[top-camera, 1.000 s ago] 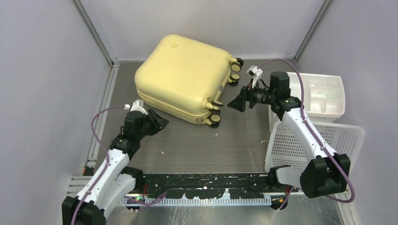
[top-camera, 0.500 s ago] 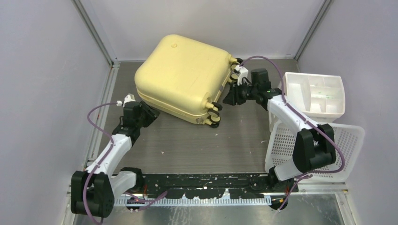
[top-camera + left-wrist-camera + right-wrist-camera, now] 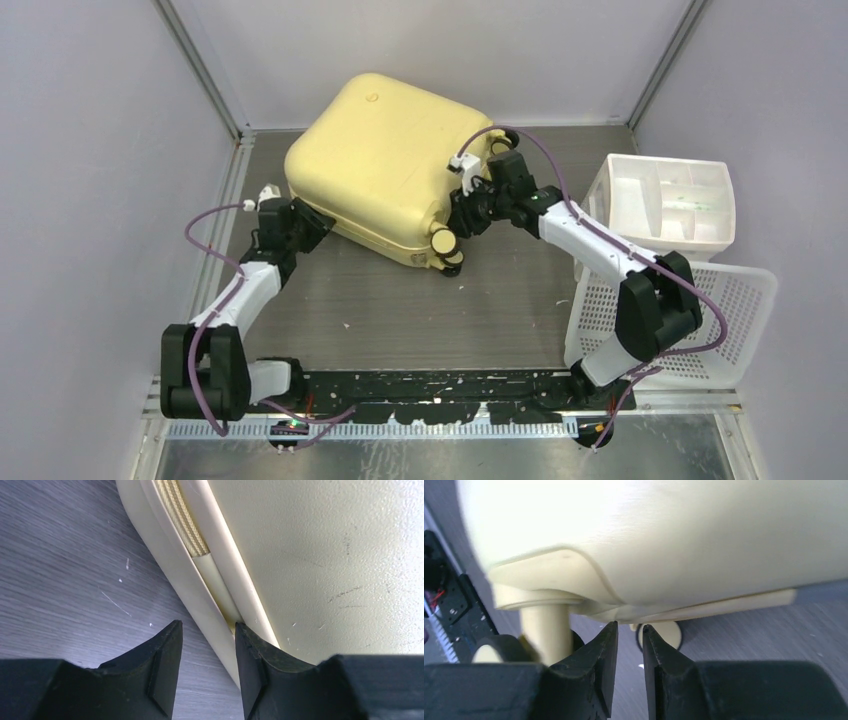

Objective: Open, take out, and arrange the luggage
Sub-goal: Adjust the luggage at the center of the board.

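Right now my left gripper [image 3: 207, 628] sits with its jaws partly apart, astride the lower lip of the luggage [image 3: 385, 150]. Its right finger [image 3: 250, 655] rests against the seam groove, and its left finger [image 3: 165, 655] hangs over bare table [image 3: 400, 300]. I can see grey table between that finger and the lip, so I judge nothing is clamped there. Just beyond the tips, the woven zipper tape [image 3: 182, 515] runs up the seam between the 2 shells.

My right gripper [image 3: 629, 627] has its jaws almost together with only a thin slit left, and I see nothing in that slit. It points in under the shell's curved edge, beside a wheel post [image 3: 546, 630], with a caster [image 3: 663, 634] showing past the tips.

From above, the luggage lies flat at the far middle of the table, shells shut, wheels [image 3: 443, 240] facing right and near. My left arm is at its near-left corner and my right arm is at the wheel side. The white basket [image 3: 740, 290] and the drawer bin [image 3: 668, 160] stand well off to the right.

So I put us in step 1, the opening, with nothing unpacked. Next I need to find the zipper pull, which neither wrist view shows me. I would trace the tape with the left jaws while the right arm steadies the wheel end, since the shell looks smooth and could slide or roll.
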Robot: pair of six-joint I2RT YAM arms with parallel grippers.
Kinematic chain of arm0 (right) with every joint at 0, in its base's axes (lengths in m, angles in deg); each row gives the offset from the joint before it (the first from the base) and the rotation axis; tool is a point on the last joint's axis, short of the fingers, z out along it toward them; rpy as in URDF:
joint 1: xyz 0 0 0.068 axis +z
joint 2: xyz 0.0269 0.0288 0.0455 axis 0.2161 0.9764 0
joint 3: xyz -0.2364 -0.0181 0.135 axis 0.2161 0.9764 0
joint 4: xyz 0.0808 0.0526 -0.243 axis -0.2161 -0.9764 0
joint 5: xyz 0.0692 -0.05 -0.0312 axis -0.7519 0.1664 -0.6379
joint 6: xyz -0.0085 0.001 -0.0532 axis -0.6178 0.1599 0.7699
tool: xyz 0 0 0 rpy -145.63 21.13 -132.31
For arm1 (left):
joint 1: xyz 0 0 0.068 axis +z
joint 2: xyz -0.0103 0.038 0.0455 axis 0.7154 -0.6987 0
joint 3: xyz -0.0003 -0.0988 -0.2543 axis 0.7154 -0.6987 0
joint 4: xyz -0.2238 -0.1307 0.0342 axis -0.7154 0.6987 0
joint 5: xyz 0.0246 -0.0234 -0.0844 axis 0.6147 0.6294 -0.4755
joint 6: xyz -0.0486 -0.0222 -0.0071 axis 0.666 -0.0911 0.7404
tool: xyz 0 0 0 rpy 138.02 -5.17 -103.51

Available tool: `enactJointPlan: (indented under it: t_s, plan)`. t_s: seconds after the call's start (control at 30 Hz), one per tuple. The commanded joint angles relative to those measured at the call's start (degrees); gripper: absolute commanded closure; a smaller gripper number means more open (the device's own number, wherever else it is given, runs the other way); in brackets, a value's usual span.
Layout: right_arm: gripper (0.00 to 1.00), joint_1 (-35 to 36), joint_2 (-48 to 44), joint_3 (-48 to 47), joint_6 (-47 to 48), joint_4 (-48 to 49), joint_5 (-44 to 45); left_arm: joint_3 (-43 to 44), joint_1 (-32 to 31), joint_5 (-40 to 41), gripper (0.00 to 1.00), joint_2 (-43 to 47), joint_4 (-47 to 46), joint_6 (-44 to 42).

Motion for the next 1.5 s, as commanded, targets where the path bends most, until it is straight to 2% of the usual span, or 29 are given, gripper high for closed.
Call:
enactJointPlan:
  t_s: [0.0,0.37,0.57,0.73,0.83,0.9,1.0,1.07,1.13,1.23,1.3,1.37,1.47]
  plan:
    - [0.69,6.41,-0.26,-3.87,-1.09,0.02,-1.42,4.14,1.43,-1.50,0.54,-1.87,-3.40,-0.60]
    - [0.69,15.11,8.90,-14.99,-2.20,-2.37,1.82,11.55,6.30,-3.42,0.54,-7.31,0.05,-3.19]
    - [0.66,16.53,8.48,-14.07,1.97,-4.02,1.83,18.67,8.06,-7.57,0.53,-15.78,-0.03,-4.32]
    - [0.55,15.72,5.11,-13.01,10.24,-9.14,1.58,26.86,8.70,-16.17,0.53,-23.29,0.39,-7.53]
    - [0.45,11.74,1.56,-12.75,16.32,-15.56,-2.23,28.72,9.90,-17.74,0.51,-23.65,2.77,-10.29]
    - [0.39,6.97,-1.60,-12.07,20.07,-18.98,-7.10,28.25,11.37,-18.74,0.50,-22.79,2.97,-11.40]
    - [0.27,-2.35,-8.47,-9.66,20.24,-18.64,-12.68,26.70,14.05,-22.41,0.49,-20.57,3.87,-9.71]
    - [0.15,-7.13,-11.86,-8.09,17.70,-15.77,-12.40,24.72,14.85,-25.67,0.48,-18.25,5.03,-9.12]
    - [0.02,-10.62,-14.63,-7.35,11.74,-11.31,-6.33,21.55,14.83,-28.44,0.47,-13.21,5.47,-9.15]
    - [0.00,-12.99,-12.60,-10.05,7.95,-9.48,4.15,15.73,14.83,-31.33,0.43,-4.94,4.92,-9.19]
    - [0.00,-13.19,-8.19,-14.74,5.48,-11.84,11.18,13.44,14.85,-32.73,0.35,0.83,7.61,-11.62]
    - [0.00,-13.18,-2.74,-21.27,4.78,-16.60,15.57,12.59,14.86,-33.69,0.28,6.30,13.40,-15.76]
    - [0.00,-13.21,2.77,-26.09,5.15,-18.61,19.16,11.29,14.88,-33.53,0.21,14.29,19.80,-21.60]
